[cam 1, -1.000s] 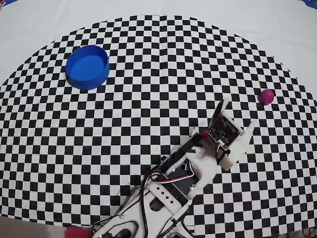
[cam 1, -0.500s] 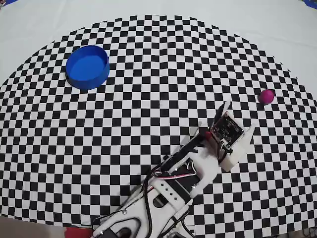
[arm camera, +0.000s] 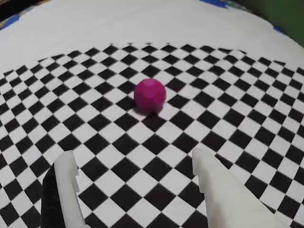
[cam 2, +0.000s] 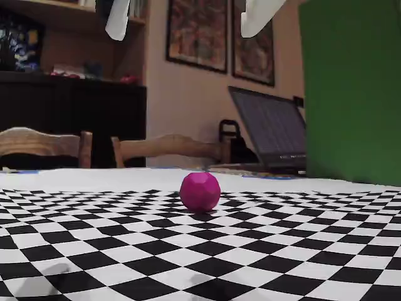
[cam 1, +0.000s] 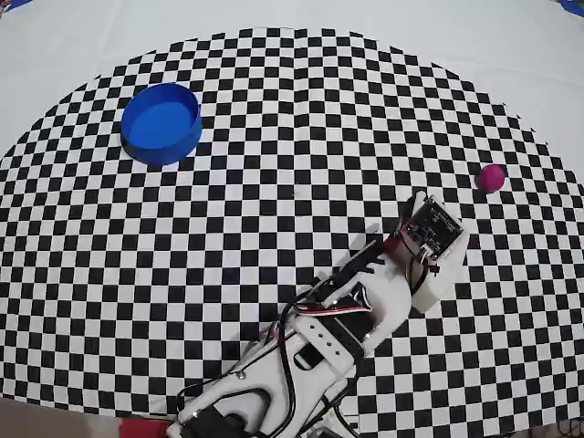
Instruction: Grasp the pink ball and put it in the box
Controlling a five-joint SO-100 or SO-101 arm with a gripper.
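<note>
The pink ball (arm camera: 150, 95) sits free on the checkered surface (cam 1: 292, 119), so a nudge from either finger could roll it away. The tool (arm camera: 137, 183) hovers short of the ball, fingers spread wide and empty; the box (cam 1: 162, 123) lies well apart from the ball.

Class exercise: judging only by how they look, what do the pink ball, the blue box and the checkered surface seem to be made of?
Pink ball: matte and slightly faceted, so probably clay or foam, not glossy plastic.
Blue box: smooth, evenly coloured thin wall; likely moulded plastic.
Checkered surface: flat printed squares, no shine; probably paper or cloth, hard to tell which.
</note>
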